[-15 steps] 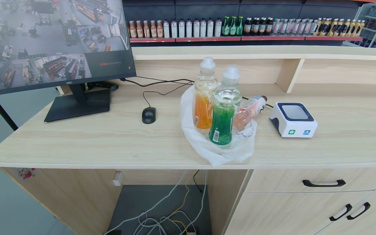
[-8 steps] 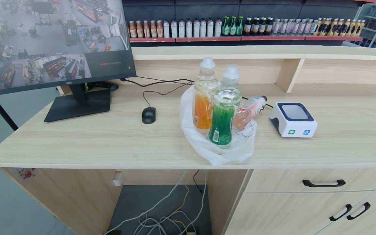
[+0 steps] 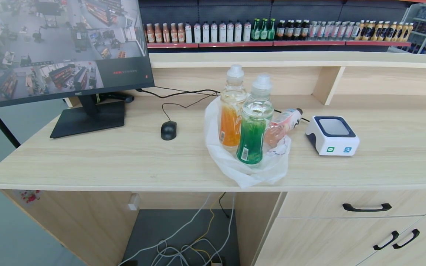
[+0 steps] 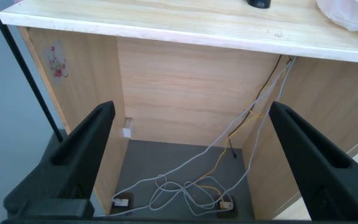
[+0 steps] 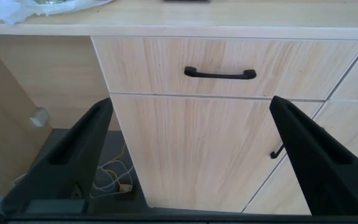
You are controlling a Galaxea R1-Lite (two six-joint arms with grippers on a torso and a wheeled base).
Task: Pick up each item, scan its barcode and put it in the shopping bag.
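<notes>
While both my arms hang low in front of the worktop [image 3: 105, 159], my left end effector [image 4: 191, 109] is released, its two fingers [image 4: 82, 149] spread wide. It faces the open bay under the worktop, where loose cables [image 4: 185, 186] lie on the floor. My right end effector [image 5: 190, 102] is likewise released and grasps nothing, facing a drawer front with a black handle [image 5: 220, 74].

On the worktop, near its front edge, sits the white shopping bag [image 3: 246, 173], crumpled open. The orange bottle [image 3: 230, 125] and the green bottle [image 3: 252, 136] stand upright in it and touch each other, the green one at 5 o'clock from the orange one and nearer to me. The pink bottle [image 3: 281, 125] lies on its side at the bag's 3 o'clock rim, leaning against the green bottle, its dark cap pointing toward 2 o'clock.

The scanner [image 3: 332, 135] sits just beside the bag at 3 o'clock, apart from the pink bottle. A black mouse [image 3: 168, 130] rests at 9 o'clock from the bag, and a monitor [image 3: 61, 48] stands farther off at 10 o'clock.
</notes>
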